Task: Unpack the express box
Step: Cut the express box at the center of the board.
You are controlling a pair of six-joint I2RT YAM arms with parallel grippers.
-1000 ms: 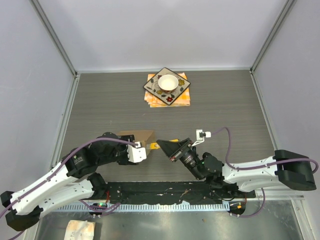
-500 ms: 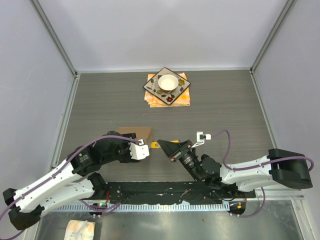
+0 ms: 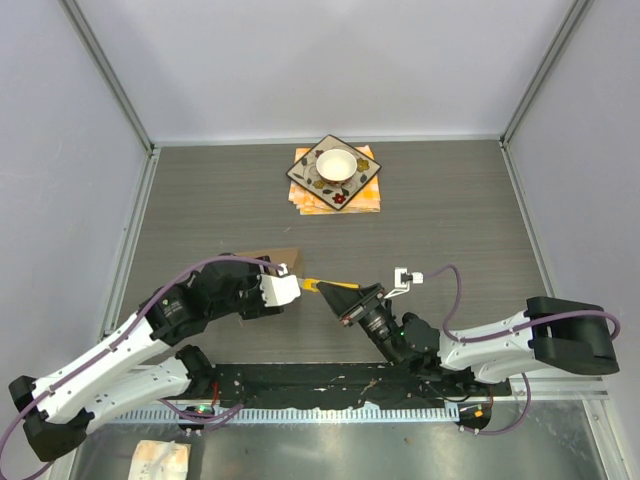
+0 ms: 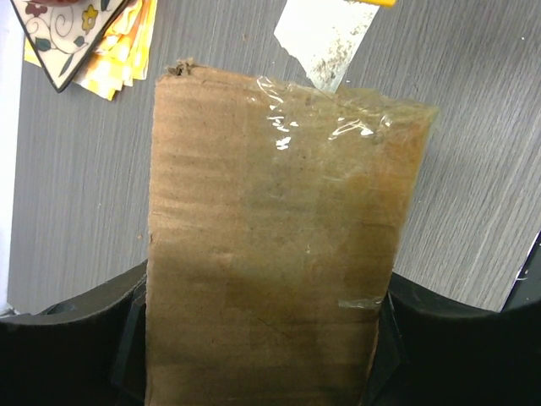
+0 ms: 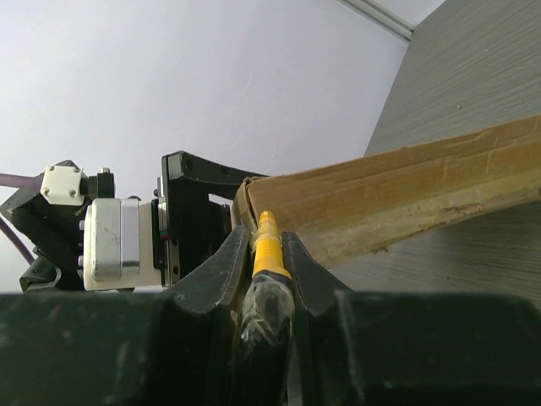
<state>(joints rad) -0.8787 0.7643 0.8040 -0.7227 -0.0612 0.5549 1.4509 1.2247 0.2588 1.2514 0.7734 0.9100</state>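
- Change over the last second: my left gripper [image 3: 284,289] has carried the express box [image 4: 270,245] a little away from my bases. Less brown cardboard shows past the arm in the top view now.
- My right gripper [image 5: 267,254] has sunk a little, nearly in place. Its yellow-handled utility knife [image 5: 268,230] reaches no further toward the box than before.
- Meaning (my judgement): lining up for the tape cut is nearly done, and the cut itself has not begun. I see no slit in the clear tape [image 4: 338,127] across the box end.
- Left gripper: fingers clamped on the two long sides of the box, carrying it.
- Right gripper: fingers clenched on the knife handle.
- Box location: in the left grip, over the near middle of the table [image 3: 450,220], well apart from the patterned plate [image 3: 335,170]. It is held tilted. I cannot tell whether any edge rests on the table.
- Box relative to knife: the blade [image 4: 325,34] points at the taped end edge, touching or just short of it; I cannot tell which. In the right wrist view, the knife meets the box corner just beside the left gripper.
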